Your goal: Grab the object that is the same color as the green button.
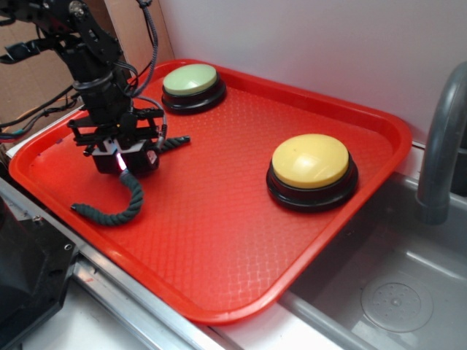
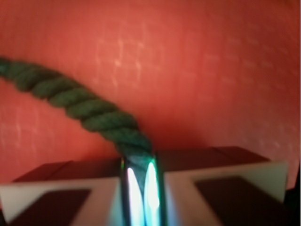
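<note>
A: Green rope (image 1: 122, 200), that's the thing to watch. From the exterior view it curls on the red tray (image 1: 219, 240) near the left front edge, one end trailing out toward the tray's rim, the other showing just past the end effector (image 1: 125, 162) on the far side.

B: And the end effector sits right on top of its middle stretch, low to the tray. From out here I can't make out the jaws.

A: The wrist view settles that. The rope (image 2: 89, 113) runs in from the upper left and dives straight between the two fingers (image 2: 197, 188). They're squeezed in on it, only a narrow gap left, with the rope filling the top of that gap.

B: So clamped on the rope. What the wrist camera loses is everything else, just red tray texture (image 2: 211, 70) behind.

A: Right, only the wide shot gives the green button (image 1: 191, 82) at the tray's far corner, just beyond the arm, and the yellow button (image 1: 311, 164) well apart on the right side.

B: Plus a grey sink (image 1: 398, 292) beside the tray.
</note>
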